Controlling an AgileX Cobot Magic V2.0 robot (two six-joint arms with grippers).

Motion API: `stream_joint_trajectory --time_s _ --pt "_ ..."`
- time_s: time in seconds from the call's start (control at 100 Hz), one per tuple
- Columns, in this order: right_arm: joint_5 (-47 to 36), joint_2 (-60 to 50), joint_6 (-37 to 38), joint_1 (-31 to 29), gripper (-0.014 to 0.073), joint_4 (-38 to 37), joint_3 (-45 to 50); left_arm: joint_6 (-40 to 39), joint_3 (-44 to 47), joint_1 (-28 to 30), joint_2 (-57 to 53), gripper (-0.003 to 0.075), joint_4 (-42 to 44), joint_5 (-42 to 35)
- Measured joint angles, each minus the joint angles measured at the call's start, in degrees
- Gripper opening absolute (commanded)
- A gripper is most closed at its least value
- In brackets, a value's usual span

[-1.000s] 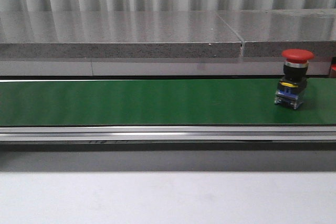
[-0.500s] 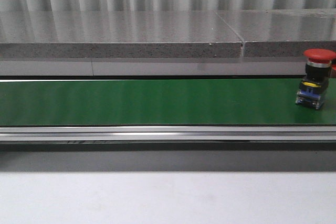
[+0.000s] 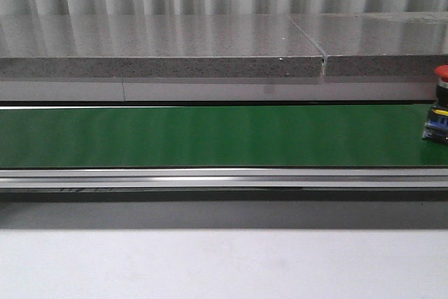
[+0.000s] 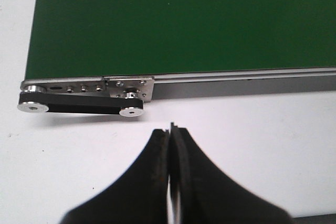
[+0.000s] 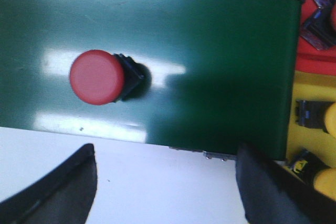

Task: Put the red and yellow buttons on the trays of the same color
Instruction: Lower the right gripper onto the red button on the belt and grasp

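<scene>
Currently the left gripper [image 4: 170, 129] hangs over the bare white worktop [image 4: 252, 145] just beside the roller end of the green conveyor belt [image 4: 178, 24], with its fingers [image 4: 157, 145] pressed together and nothing between them. No button appears in the left wrist view, so this arm lies well apart from the task's thing.

At the far right edge of the front view, at roughly 3 o'clock, the red button [image 3: 441, 96] stands upright on the belt, its long axis vertical and its cap uppermost; it is partly cut off by the frame.

The right gripper [image 5: 165, 182] is the nearer one. Its fingers [image 5: 63, 187] are spread wide and hold nothing. In the right wrist view the button sits on the belt ahead of the gap, offset toward one finger rather than centred.

Beyond the belt's end lie the red tray [image 5: 315, 14] and the yellow tray [image 5: 310, 129], each already holding button parts. The grasp probably calls for centring the right gripper over the cap.
</scene>
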Motion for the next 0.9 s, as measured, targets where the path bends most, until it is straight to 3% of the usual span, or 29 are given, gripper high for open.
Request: stream_joint_trajectory --time_s 0.6,0.67,0.81,0.9 --pt "-2.0 13.2 -0.4 3.1 0.0539 0.2 -3.8 0.0 0.0 0.0 0.0 -0.0020 0.0 0.0" --pt "-2.4 14.6 -0.5 3.1 0.0488 -0.3 -3.8 0.0 0.0 0.0 0.0 -0.0020 0.0 0.0" --pt "-2.6 16.8 0.7 3.1 0.0272 -2.2 -3.8 0.0 0.0 0.0 0.0 -0.0020 0.0 0.0" --pt "-2.9 17.6 1.1 3.1 0.0195 -2.9 -3.8 0.0 0.0 0.0 0.0 -0.0020 0.0 0.0"
